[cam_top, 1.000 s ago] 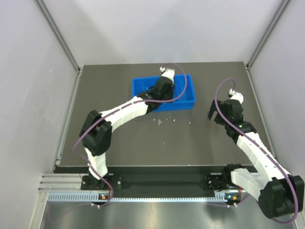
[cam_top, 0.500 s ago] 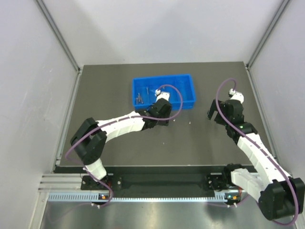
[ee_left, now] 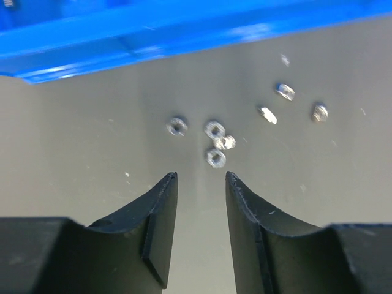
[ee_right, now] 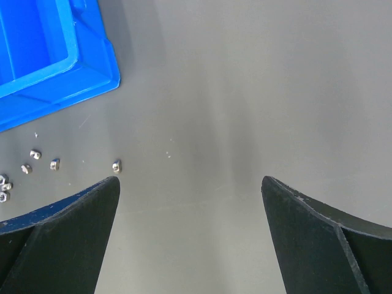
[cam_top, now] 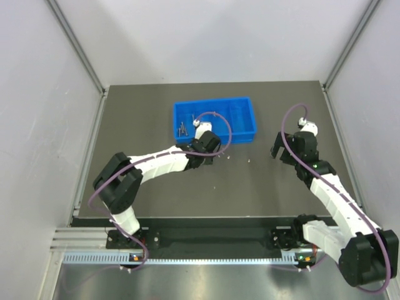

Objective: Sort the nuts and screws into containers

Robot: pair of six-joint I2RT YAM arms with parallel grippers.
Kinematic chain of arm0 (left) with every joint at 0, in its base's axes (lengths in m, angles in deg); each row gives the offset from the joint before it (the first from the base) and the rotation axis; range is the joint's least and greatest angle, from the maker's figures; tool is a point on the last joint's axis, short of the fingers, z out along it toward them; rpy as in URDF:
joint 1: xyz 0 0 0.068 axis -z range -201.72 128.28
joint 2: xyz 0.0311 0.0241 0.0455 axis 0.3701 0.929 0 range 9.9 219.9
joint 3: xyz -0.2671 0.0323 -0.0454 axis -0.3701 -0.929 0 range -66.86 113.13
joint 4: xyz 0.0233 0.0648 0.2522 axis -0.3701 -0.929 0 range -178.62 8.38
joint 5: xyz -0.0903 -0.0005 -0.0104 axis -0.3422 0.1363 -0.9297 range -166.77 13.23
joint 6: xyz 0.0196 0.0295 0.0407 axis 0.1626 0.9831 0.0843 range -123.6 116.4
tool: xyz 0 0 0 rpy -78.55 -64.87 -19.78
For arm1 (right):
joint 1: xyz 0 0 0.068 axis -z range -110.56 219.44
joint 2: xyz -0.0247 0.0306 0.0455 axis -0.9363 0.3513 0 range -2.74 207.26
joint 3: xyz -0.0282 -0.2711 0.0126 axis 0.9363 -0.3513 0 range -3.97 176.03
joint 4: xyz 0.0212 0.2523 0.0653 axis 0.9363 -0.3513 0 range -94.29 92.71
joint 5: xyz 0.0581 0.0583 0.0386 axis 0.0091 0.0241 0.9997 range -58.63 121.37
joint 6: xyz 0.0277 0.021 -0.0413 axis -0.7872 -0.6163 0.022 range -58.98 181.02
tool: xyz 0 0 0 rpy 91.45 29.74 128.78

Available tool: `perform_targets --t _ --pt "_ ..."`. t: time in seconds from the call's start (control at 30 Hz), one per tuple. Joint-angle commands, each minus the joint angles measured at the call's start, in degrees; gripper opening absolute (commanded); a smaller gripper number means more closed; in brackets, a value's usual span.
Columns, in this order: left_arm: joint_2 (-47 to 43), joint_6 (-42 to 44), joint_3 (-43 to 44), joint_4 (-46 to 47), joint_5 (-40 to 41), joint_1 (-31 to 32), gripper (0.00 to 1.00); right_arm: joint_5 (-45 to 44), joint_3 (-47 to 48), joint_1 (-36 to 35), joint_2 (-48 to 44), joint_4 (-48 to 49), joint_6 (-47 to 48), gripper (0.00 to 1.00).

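The containers are sections of one blue tray (cam_top: 244, 122) (ee_left: 184, 27) (ee_right: 67, 61). Thin screws (cam_top: 182, 128) lie in its left section. Several small silvery nuts (ee_left: 215, 158) (ee_right: 116, 165) are scattered on the dark table just in front of the tray; two of them (cam_top: 228, 156) show from above. My left gripper (cam_top: 207, 152) (ee_left: 201, 177) hovers low over the table, its tips just short of the nearest nut. Its jaws stand partly open with nothing between them. My right gripper (cam_top: 279, 149) (ee_right: 190, 180) is wide open over bare table to the right of the tray, holding nothing.
The dark table top (cam_top: 156, 187) ends at grey side walls left and right. The tray's near wall (ee_left: 257, 30) stands right behind the nuts. The left arm (cam_top: 156, 164) stretches diagonally across the table's left half.
My left gripper has come back out of the tray to the table in front of it, now facing the loose nuts with wider jaws. The right arm has barely moved.
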Motion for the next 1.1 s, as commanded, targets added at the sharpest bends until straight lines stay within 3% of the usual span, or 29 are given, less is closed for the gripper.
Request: perform_targets --t 0.0,0.8,1.07 --pt "0.51 -4.38 -1.18 2.73 3.52 -2.50 0.41 0.15 -0.21 0.61 0.10 1.65 0.35 1.00" --pt "9.65 -2.29 2.06 6.61 5.28 -3.47 0.44 0.24 0.49 0.61 2.83 2.00 0.53 1.00" --pt "11.94 -2.81 2.42 6.53 5.19 -3.65 0.40 -0.20 0.58 0.61 2.92 1.82 0.61 1.00"
